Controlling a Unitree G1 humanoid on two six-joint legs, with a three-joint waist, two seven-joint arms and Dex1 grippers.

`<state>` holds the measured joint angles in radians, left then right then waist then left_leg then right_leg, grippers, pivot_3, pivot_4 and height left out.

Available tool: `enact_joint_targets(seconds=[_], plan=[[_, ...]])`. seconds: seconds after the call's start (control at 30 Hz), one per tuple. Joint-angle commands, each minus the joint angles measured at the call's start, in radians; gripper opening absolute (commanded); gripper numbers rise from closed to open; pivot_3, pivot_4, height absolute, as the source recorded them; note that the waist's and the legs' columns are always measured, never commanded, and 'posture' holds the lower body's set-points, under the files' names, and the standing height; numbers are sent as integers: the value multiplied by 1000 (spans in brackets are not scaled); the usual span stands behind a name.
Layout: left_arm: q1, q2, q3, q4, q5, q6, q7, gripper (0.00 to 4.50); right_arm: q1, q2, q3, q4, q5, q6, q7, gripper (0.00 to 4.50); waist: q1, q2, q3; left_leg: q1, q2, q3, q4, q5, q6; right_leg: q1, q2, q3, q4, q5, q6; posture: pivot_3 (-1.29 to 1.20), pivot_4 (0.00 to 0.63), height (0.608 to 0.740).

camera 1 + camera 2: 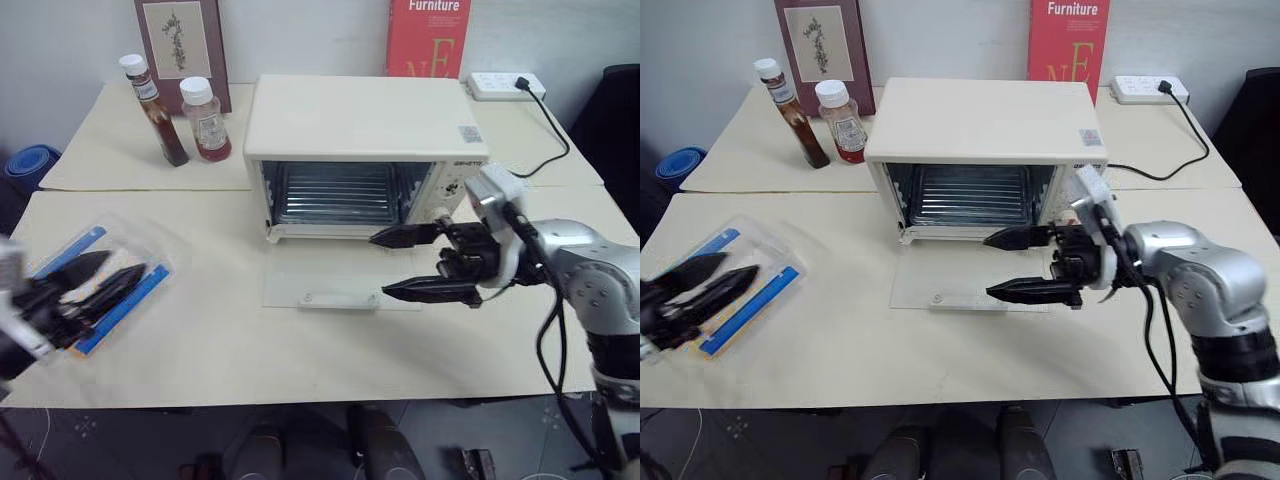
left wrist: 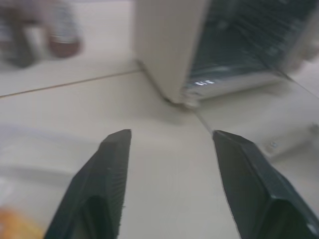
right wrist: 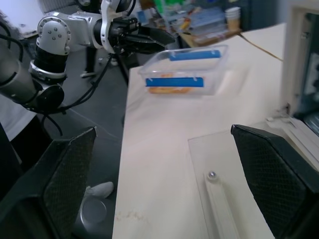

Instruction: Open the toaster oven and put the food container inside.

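Right gripper hangs w/ fingers spread wide, nothing between them, pointing left just above the lowered glass door of the toaster oven. Oven sits mid-table at the far side, door flat on the table, wire rack visible inside. Left gripper is at the near-left edge, fingers over the food container, which lies on the table well left of the oven; fingers look apart, but can't tell if they touch it. Two sauce bottles stand far left, beside the oven.

Left wrist view: both fingers wide apart, bare table between, oven corner ahead.

Right wrist view: fingers wide, door handle between them; container farther along the table, left gripper just beyond it.
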<state>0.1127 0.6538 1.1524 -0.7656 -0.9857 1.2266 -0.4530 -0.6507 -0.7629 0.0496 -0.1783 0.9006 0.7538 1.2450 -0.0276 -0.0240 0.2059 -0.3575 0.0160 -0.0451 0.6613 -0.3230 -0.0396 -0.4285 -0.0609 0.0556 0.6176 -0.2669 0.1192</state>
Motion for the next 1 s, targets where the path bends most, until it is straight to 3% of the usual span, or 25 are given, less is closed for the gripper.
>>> enact_joint_targets(seconds=[0.03, 0.07, 0.23, 0.53, 0.83, 0.93, 1.0], plan=[[24, -41, 195, -24, -90, 54, 210, 4150, -70, 50, 37, 69, -85, -92, 67, 4500, 0, 0, 0, 0, 0, 0, 0, 0, 0, 0, 0, 0, 0, 0, 0, 0, 150, 740], [17, -59, 229, -14, -108, 71, 290, 4435, -84, 64, 47, 89, -103, -104, 79, 4500, 0, 0, 0, 0, 0, 0, 0, 0, -1, 0, 0, 0, 0, 0, 0, 0, 150, 740], [-44, -101, 274, 58, -22, 225, 592, 4476, -111, 97, 59, 114, -131, -104, 122, 4500, 2, 0, 0, 0, 0, -1, 0, -1, -3, 0, 0, -1, 0, 0, 0, 0, 150, 740], [-307, -119, 174, 191, 138, 387, 806, 4476, -64, 105, 8, 48, -104, -54, 76, 4500, 0, -1, -1, 1, -1, -1, 1, -1, -8, 0, 0, -1, 2, 0, 0, 0, 150, 740], [-380, -176, 59, 331, 168, 388, 898, 4476, 7, 95, -52, -39, -83, -15, 3, 4500, 0, -2, -1, 1, 0, 0, 0, -2, -11, -1, 0, 0, 2, 0, 0, 0, 150, 740], [-428, -173, 40, 350, 182, 388, 898, 3888, 12, 91, -66, -59, -76, -3, -18, 4500, 2, -2, -1, 1, -1, 0, 0, -1, -13, 0, 0, 0, 2, 0, 0, 0, 150, 740], [-444, -164, 31, 363, 185, 388, 897, 3259, 16, 87, -78, -72, -65, 8, -32, 4500, 2, -3, -1, 1, -1, -1, 0, -1, -13, 0, 0, -1, 2, 0, 0, 0, 150, 740]])
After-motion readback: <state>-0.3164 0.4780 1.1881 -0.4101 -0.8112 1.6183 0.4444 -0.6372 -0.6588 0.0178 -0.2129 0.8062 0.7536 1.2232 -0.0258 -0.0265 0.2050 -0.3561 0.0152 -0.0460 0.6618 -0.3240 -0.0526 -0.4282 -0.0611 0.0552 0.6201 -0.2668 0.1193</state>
